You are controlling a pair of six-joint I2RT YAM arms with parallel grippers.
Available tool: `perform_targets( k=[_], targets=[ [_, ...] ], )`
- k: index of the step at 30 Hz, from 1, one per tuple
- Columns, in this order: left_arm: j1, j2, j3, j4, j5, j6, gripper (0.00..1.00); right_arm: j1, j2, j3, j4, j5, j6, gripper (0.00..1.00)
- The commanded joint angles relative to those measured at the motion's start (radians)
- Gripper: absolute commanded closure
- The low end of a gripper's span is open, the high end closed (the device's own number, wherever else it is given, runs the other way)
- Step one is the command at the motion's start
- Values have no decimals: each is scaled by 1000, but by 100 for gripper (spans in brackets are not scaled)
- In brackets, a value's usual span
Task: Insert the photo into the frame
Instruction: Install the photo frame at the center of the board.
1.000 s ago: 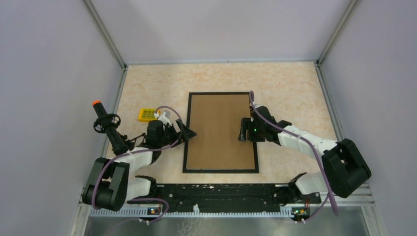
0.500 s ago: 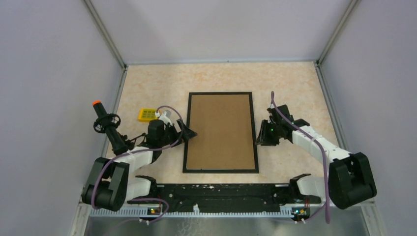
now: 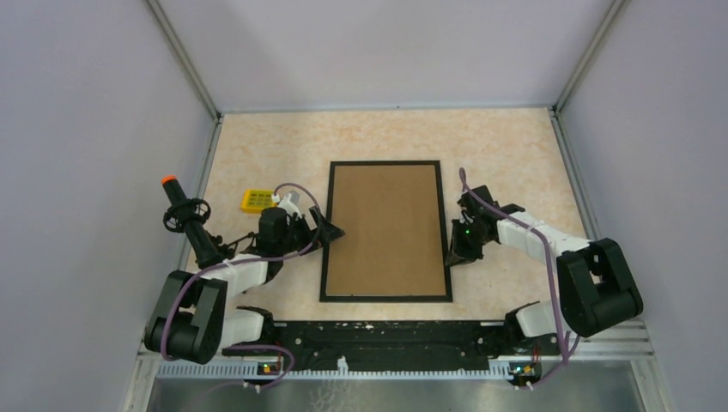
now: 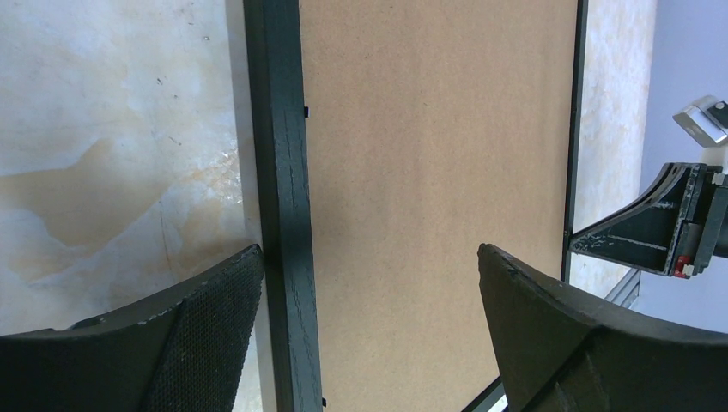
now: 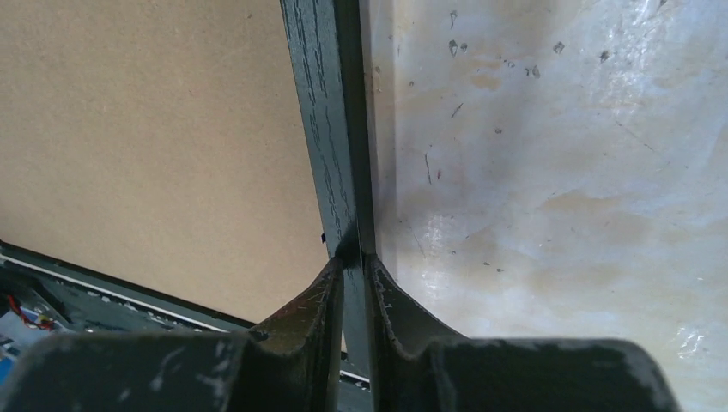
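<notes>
The right gripper point(image 5: 354, 259) pinches the frame point(image 5: 324, 129) by its thin right rail. The left gripper point(image 4: 369, 253) gapes wide astride the left rail, gripping nothing. The frame looks light, stiff and narrow-edged, so it is best held by opposite rails. Only the overhead view shows the brown cardboard sheet point(image 3: 386, 227) filling it whole; the photo appears nowhere.

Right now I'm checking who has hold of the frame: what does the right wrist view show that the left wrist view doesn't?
Only the right wrist view: the right gripper pinched shut on the frame at its right rail. Only the left wrist view: the left gripper wide open, one finger on either side of the left rail, not gripping it. Both: the black frame, the brown cardboard sheet lying inside it, and the pale table.
</notes>
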State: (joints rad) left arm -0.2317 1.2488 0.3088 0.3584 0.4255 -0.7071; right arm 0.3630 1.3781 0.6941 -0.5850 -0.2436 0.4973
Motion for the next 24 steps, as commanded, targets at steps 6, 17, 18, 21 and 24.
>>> perform_targets(
  k=[6, 17, 18, 21, 24],
  targets=[
    [-5, 26, 7, -24, 9, 15, 2, 32, 97, 58, 49, 67, -21, 89],
    [-5, 37, 12, -26, 7, 14, 2, 9, 21, 93, 1, 54, -36, 89],
    [-5, 37, 12, -26, 7, 15, 2, 8, 23, 90, 11, 48, -35, 89],
    [-5, 39, 13, -26, 8, 13, 2, 8, 57, 87, 35, 24, -43, 89],
    [-4, 35, 11, -27, 7, 14, 2, 8, 85, 82, 64, 16, -46, 89]
  ],
)
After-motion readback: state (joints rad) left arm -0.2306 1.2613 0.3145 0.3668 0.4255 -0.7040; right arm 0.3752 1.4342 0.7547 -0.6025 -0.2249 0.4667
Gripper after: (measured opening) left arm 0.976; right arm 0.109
